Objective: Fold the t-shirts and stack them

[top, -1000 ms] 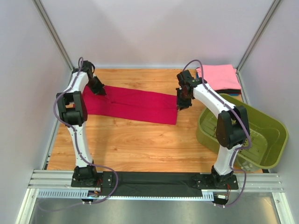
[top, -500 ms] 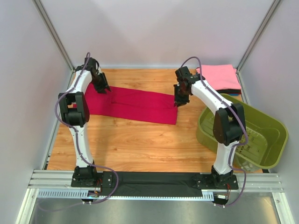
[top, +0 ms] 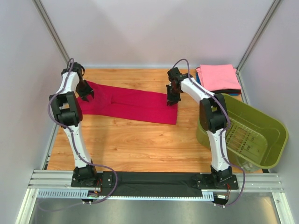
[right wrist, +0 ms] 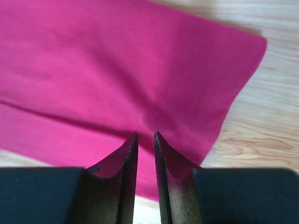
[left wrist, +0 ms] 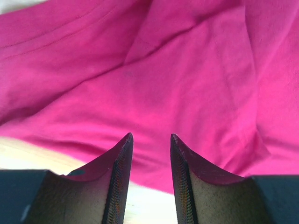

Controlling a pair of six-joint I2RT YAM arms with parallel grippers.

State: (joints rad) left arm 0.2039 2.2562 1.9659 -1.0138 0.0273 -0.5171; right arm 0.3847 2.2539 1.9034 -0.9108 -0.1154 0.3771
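We see the crimson t-shirt (top: 131, 103) lying as a long strip across the far side of the desk (top: 140, 140). The left fingers (left wrist: 119, 168) are apart over its rumpled left end, holding nothing. The right fingers (right wrist: 125, 161) are narrowly parted over its right edge, pinching nothing. The folded stack (top: 217, 77), pink on top, is in the far right corner.

The wooden surface (top: 126, 140) carries three things. A crimson t-shirt (top: 135, 103) lies flat as a long band, running from 10 o'clock to a little past the centre, rumpled at its left end and straight-edged at its right. In the far corner at 1 o'clock sits a stack of folded t-shirts (top: 217, 77), pink on top with dark layers showing beneath. An olive-green basket (top: 275, 130) sits at 3 o'clock, just beside the stack and reaching past the boards' right edge.
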